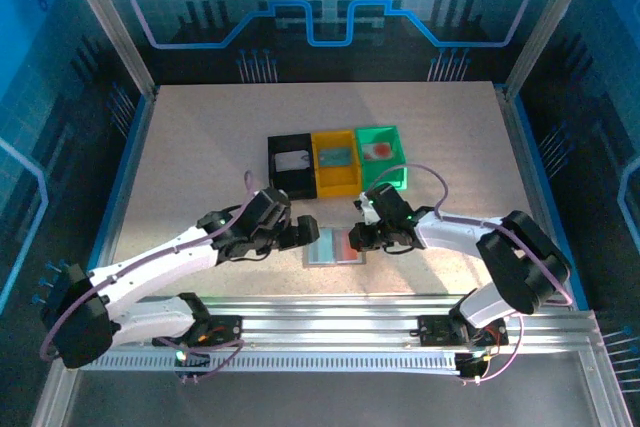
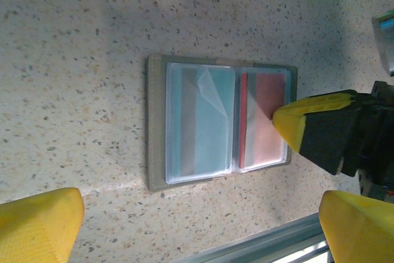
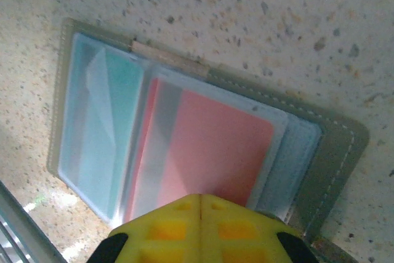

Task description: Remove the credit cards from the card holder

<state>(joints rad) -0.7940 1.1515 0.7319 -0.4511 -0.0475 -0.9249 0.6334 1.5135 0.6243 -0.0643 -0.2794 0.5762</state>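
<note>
1. While the right hand [image 3: 200, 214] sits pinched shut, its yellow fingertips [image 2: 301, 124] pressed together on the right end of the open card holder [image 1: 333, 245], the left hand [image 1: 300, 231] hangs just left of the holder, jaws spread wide and holding nothing.
2. One card holder, folks. It lies flat and open on the surface [image 1: 200, 167], near the middle, right between the two hands.
3. Two cards are inside it, a teal card [image 2: 206, 127] in the left pocket and a red card [image 2: 268, 106] in the right pocket, both under clear sleeves.
4. The right fingertips rest on the red card's outer edge, but I cannot tell whether they actually grip it.
5. Three cards are already out, one to a bin: a whitish card [image 1: 290, 161], a bluish card [image 1: 336, 156] and a pale card [image 1: 378, 150] with a red-orange mark.
6. Three bins stand in a row just beyond the holder, side by side: black bin [image 1: 273, 172] on the left, yellow bin [image 1: 340, 182] in the middle, green bin [image 1: 385, 179] on the right.
7. In the way, a clear flap [image 2: 212, 90] curls up over the teal card, and the shut fingertips cover part of the red card's pocket.
8. One metal rail [image 1: 330, 312] runs along the near edge, behind both hands.
</note>
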